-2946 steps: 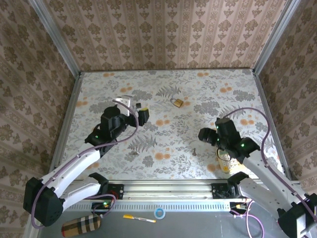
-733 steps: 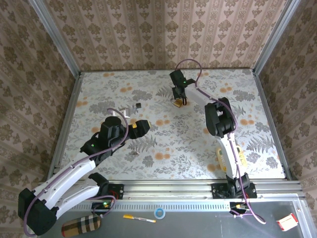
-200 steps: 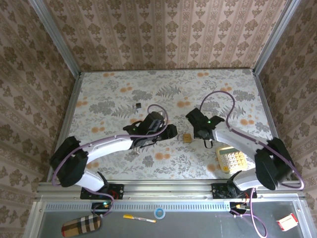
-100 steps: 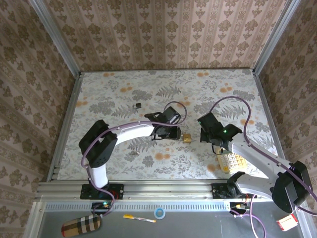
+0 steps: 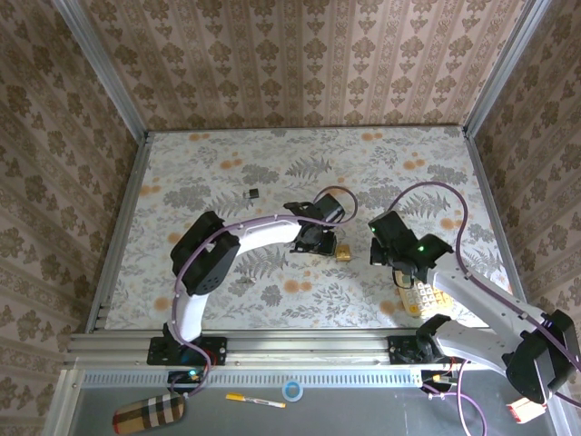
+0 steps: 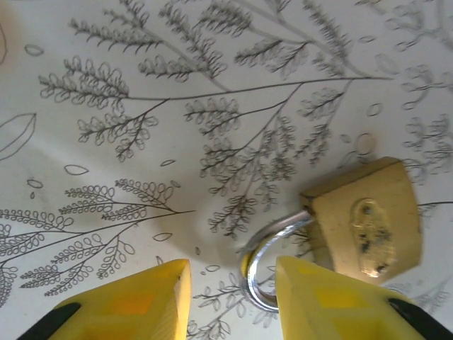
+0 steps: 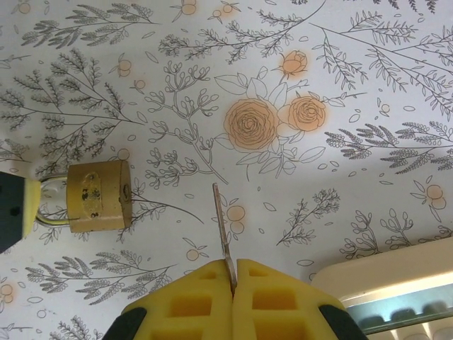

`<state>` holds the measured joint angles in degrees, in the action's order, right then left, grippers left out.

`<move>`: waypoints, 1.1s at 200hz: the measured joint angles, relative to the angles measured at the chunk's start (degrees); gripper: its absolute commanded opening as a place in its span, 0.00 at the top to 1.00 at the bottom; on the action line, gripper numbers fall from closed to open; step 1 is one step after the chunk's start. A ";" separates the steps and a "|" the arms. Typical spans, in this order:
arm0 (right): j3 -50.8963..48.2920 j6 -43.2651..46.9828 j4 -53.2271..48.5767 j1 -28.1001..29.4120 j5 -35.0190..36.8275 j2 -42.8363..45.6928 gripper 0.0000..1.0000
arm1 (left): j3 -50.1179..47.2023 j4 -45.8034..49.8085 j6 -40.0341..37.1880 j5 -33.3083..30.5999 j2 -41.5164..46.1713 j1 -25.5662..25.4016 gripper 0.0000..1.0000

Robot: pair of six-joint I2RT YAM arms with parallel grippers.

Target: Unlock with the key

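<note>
The step in hand is, in my judgement, to fix the small brass padlock with a silver shackle [image 6: 364, 223] so that the key can enter it. The left end effector [image 6: 230, 273] stands low over the flower-printed surface [image 5: 227, 163] with its yellow fingers [image 6: 134, 301] partly open and holding nothing. The bent shackle [image 6: 252, 278] lies between them, close against the finger on the padlock's side. To do this well, I think the fingers should close firmly on the shackle and keep the lock flat, because a loose lock will probably slide or turn when the key pushes on it. The right end effector [image 7: 233, 273] is fully closed on the key [image 7: 221, 219]. Only the thin metal blade of the key comes out from between the yellow pads, pointing forward, and its head is hidden in the grip. In the right wrist view the padlock lies to the left of this blade, apart from it, with its bottom end turned toward the blade's side. So the blade must probably be turned to face that end and be brought slowly in line with the keyhole, which I cannot make out with certainty. As for writing, the face of the lock carries a pale oval mark but no letters that I can read. The cream calculator [image 7: 386, 273] beside the right arm shows nothing readable either.
</note>
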<state>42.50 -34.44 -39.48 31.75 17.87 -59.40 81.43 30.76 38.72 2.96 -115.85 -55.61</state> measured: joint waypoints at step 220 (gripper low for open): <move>-1.62 0.17 -1.07 0.02 -2.12 6.03 1.00 | -3.13 10.71 -36.33 -14.45 2.32 4.28 1.00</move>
<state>40.88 -34.26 -40.56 31.77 15.75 -53.36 78.30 41.47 2.39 -11.49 -113.54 -51.33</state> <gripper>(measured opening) 0.064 0.068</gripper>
